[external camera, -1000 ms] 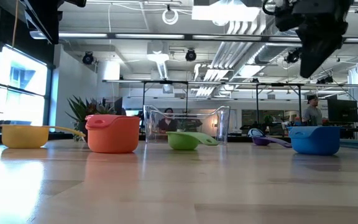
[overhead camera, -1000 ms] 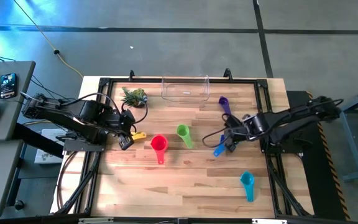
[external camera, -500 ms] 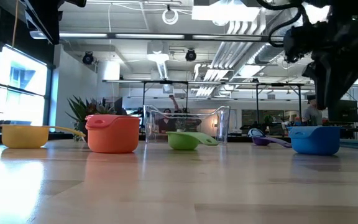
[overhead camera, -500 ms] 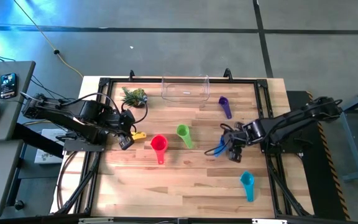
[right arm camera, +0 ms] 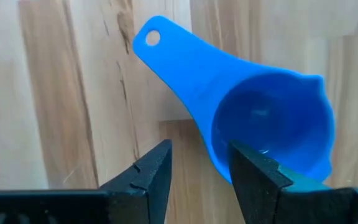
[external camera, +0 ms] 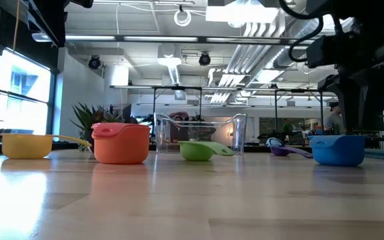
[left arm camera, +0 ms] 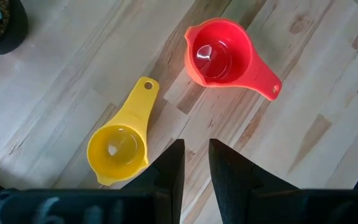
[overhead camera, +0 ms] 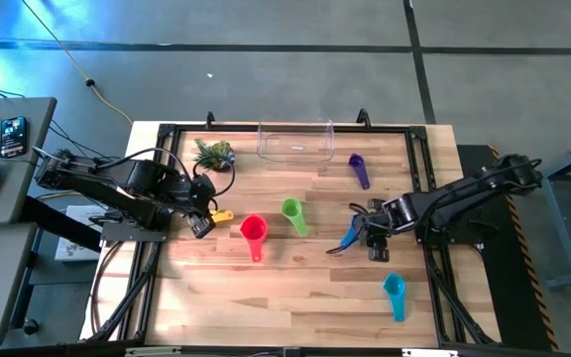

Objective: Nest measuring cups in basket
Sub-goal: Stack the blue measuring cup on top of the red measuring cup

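1. Since the earlier high view, we are seeing the right gripper sliding away from the purple cup toward the near part of the table and lowering beside the blue cup; every cup is lying where it lay.
2. From above, we are looking at the clear basket standing at the far edge with no cup in it; the green cup and red cup are lying mid-table; the yellow cup is sitting just beside the left gripper, near the spiky plant; the teal cup is lying well apart, toward the near right corner.
3. At table height, we are seeing yellow, red, green, purple and blue cups resting on the wood, the basket behind them; a dark arm is hanging over the blue one.
4. Through the left wrist camera, we are finding the fingers standing slightly apart over bare wood, gripping nothing; the yellow cup and red cup are lying beyond them, apart.
5. Through the right wrist camera, we are watching the fingers parted and empty; one tip is hanging over the blue cup where handle meets bowl, the other over bare wood; whether they are touching it, we cannot tell.
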You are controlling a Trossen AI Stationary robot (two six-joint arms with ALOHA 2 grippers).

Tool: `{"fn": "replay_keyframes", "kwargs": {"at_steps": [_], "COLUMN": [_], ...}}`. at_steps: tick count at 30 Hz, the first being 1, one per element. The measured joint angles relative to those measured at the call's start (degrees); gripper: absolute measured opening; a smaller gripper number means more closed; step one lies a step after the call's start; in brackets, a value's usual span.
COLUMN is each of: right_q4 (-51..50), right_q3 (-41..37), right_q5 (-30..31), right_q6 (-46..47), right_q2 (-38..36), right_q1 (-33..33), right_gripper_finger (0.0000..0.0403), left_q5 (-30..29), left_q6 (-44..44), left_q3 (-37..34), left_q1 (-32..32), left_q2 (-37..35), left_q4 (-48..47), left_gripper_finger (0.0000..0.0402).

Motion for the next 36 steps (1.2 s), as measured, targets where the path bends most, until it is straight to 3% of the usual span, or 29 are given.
{"fn": "replay_keyframes", "kwargs": {"at_steps": [12, 22, 36], "right_q4": [1.9, 3.0, 0.9], "right_q3": [0.2, 0.2, 11.8], "right_q5": [0.9, -0.4, 4.3], "right_q6": [0.7, 5.0, 2.4], "right_q2": [9.1, 9.3, 9.3], "right_q1": [0.0, 0.0, -1.3], "right_gripper_finger": [0.0141, 0.0008, 0.0002], "left_q5": [-0.2, -0.2, 0.4], "left_q6": [-0.4, -0.4, -1.0], "left_q3": [0.0, 0.0, 0.0], "left_q1": [0.0, 0.0, 0.0], "left_q2": [0.0, 0.0, 0.0], "left_q4": [0.0, 0.0, 0.0], "left_gripper_finger": [0.0062, 0.0062, 0.0062]}}
